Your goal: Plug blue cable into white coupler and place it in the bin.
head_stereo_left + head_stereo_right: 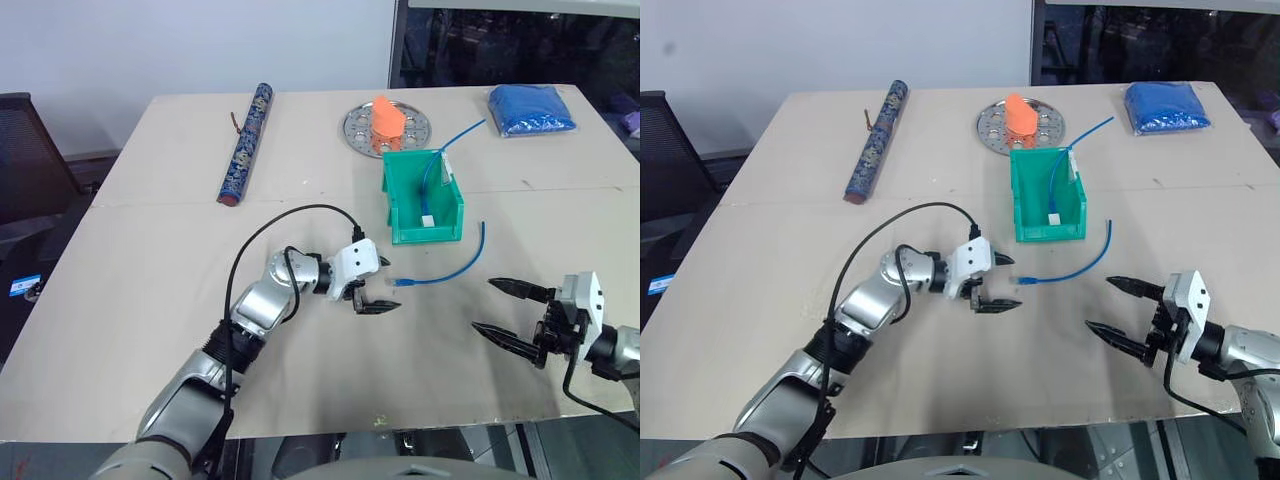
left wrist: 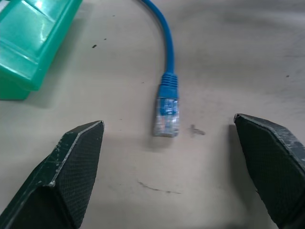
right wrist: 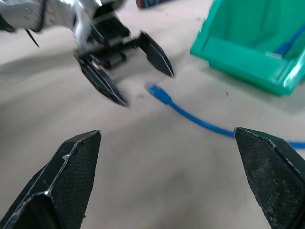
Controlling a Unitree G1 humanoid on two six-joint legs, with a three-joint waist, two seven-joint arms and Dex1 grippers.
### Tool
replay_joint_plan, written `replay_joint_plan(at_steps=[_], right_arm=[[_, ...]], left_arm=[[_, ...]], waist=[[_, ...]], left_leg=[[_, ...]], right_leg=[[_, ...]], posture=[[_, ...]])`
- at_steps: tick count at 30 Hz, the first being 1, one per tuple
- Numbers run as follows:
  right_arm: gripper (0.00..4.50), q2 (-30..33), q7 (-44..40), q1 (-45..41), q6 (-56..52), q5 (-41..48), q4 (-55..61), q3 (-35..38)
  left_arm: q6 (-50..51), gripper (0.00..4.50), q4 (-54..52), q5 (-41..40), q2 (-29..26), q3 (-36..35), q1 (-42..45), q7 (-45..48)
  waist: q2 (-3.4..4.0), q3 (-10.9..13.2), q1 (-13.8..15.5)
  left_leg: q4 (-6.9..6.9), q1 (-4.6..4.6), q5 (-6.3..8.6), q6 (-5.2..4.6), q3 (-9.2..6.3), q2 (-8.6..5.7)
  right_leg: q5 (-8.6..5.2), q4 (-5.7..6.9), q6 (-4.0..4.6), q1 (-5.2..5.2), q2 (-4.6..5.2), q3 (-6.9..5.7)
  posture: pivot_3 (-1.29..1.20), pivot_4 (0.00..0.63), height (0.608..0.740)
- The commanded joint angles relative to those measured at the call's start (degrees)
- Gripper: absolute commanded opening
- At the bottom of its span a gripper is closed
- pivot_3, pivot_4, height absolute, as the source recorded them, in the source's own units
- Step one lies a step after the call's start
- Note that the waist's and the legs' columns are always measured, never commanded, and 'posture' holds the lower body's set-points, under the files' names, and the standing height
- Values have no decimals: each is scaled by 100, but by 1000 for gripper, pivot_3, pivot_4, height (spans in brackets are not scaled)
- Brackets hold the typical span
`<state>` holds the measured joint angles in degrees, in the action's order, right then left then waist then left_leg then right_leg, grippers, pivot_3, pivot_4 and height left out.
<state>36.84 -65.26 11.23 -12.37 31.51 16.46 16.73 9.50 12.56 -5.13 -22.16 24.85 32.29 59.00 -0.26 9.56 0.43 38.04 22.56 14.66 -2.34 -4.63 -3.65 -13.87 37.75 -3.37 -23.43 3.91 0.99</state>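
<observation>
A blue cable [image 1: 455,265] lies on the table just in front of the green bin [image 1: 400,190], its plug [image 2: 167,117] pointing at my left gripper [image 1: 385,285]. That gripper is open, one finger on each side of the plug and touching nothing. A second blue cable [image 1: 440,160] hangs into the bin, ending in a small white block [image 1: 428,219] on the bin floor that looks like the white coupler. My right gripper [image 1: 482,305] stands open near the table's front right, apart from the cable and holding nothing.
A patterned rolled tube [image 1: 247,143] lies at the back left. A round metal plate [image 1: 350,125] with an orange object on it sits behind the bin. A blue cloth bundle [image 1: 530,108] is at the back right. A dark chair [image 1: 25,150] stands left of the table.
</observation>
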Motion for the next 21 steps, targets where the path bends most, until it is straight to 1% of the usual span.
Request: replay_joint_plan(at_steps=[1, 3, 4, 6, 9, 13, 16, 20, 21], right_arm=[[4500, 0, -20, 42, 193, 256, 309, 212], [4500, -13, -38, 51, 233, 375, 326, 252], [4500, 2, -53, 74, 250, 404, 314, 262], [4500, 30, -74, 117, 302, 412, 272, 254], [4500, 40, -76, 140, 359, 404, 231, 227], [4500, 50, -73, 199, 416, 390, 221, 214], [4500, -7, 110, 261, 262, 452, 317, 187], [4500, -123, 689, 411, -487, 798, 741, -25], [4500, -134, 1007, 431, -957, 1022, 895, -114]], left_arm=[[-272, 3288, 190, 77, 67, -21, 95, 144], [-368, 2398, 303, 94, 107, -27, 117, 186], [-396, 2079, 327, 93, 127, -28, 116, 209], [-469, 1194, 354, 86, 158, -22, 106, 274], [-546, 45, 317, 95, 176, 6, 72, 355], [-613, 45, 265, 114, 182, 31, 29, 445], [-513, 45, 228, -3, 234, -71, 26, 459], [376, 45, -180, -734, 460, -438, 58, 579], [773, 45, -360, -1032, 537, -575, 73, 593]], waist=[[0, 0, 13], [-1, 0, 28], [-1, 0, 32], [-1, -1, 37], [-1, -1, 38], [-1, -1, 37], [-1, -1, 37], [-1, 0, 36], [-1, 0, 36]], left_leg=[[7, 3, 0, 0, -1, 0], [17, 6, 1, -1, -3, 0], [17, 6, 1, -2, -3, 0], [18, 7, 1, -2, -4, -1], [18, 10, 1, -2, -9, -1], [18, 10, 1, -2, -11, -1], [18, 10, 2, -2, -12, -1], [19, 15, 1, -2, -14, -1], [22, 20, 2, -2, -23, 0]], right_leg=[[1, 0, -1, 0, 0, -1], [3, 0, -4, 3, 0, -3], [3, 0, -4, 3, 1, -3], [3, 0, -5, 3, 2, -2], [3, 0, -5, 3, 3, -2], [3, 0, -5, 3, 3, -2], [3, 0, -4, 3, 3, -2], [3, 0, -4, 2, 5, -1], [3, 0, -4, 1, 6, 0]], posture=[[0, 150, 740], [0, 150, 740], [0, 150, 740], [0, 150, 740], [0, 150, 740], [0, 150, 740], [0, 150, 740], [0, 150, 740], [0, 150, 740]])
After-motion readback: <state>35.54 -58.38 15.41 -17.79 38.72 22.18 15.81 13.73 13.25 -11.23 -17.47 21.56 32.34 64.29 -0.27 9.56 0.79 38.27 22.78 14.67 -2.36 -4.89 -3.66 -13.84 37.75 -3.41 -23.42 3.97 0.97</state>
